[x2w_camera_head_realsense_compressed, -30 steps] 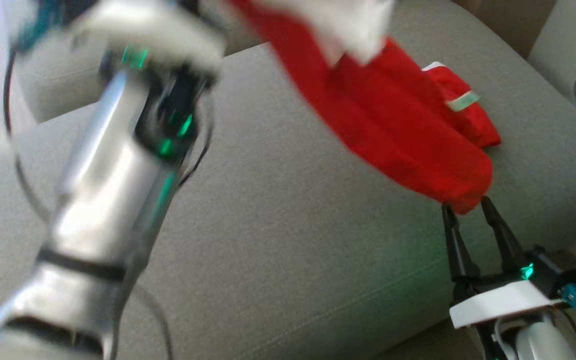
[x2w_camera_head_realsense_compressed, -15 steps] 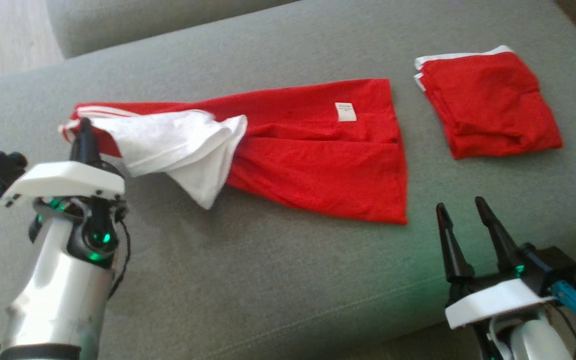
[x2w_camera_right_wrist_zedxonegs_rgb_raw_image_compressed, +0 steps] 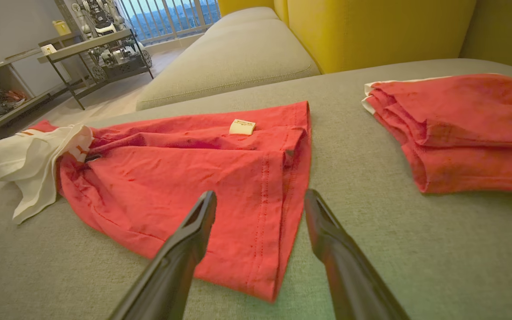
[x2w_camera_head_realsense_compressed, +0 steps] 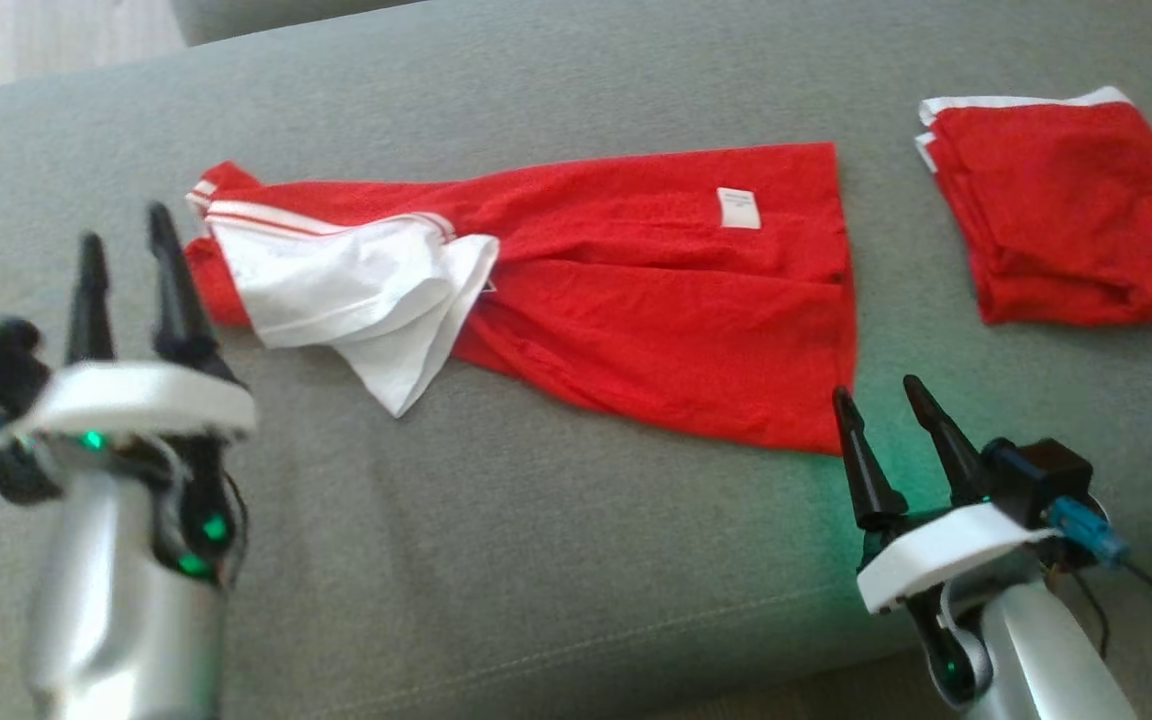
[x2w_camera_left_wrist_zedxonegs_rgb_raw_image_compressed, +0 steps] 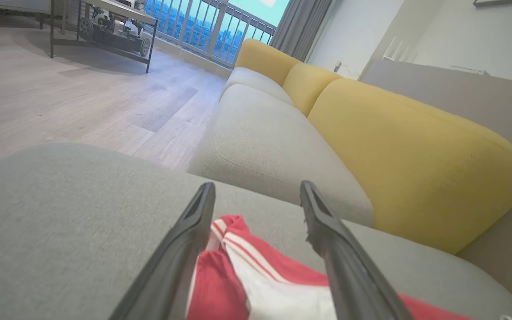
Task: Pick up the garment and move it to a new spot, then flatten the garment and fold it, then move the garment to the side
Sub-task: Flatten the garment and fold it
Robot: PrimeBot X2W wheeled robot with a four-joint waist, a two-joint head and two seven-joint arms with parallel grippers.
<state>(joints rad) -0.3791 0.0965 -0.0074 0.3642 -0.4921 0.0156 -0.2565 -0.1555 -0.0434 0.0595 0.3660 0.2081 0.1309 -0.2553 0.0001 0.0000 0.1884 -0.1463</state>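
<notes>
Red garment (x2w_camera_head_realsense_compressed: pixel 656 310) lies on the grey couch (x2w_camera_head_realsense_compressed: pixel 536 560); flattening seems in hand. Left pincer (x2w_camera_head_realsense_compressed: pixel 124 228) and right pincer (x2w_camera_head_realsense_compressed: pixel 876 390) stand apart, empty. Next, I judge: smooth the crumpled white part (x2w_camera_head_realsense_compressed: pixel 356 290).

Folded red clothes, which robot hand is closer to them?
Right. The right gripper is in front of the folded red clothes, apart from them; the left gripper is far off, by the shirt's white sleeve.

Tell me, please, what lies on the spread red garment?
White fabric lies crumpled over the spread red garment's left end; a small label sits near its hem. Whatever the white covers is hidden.
</notes>
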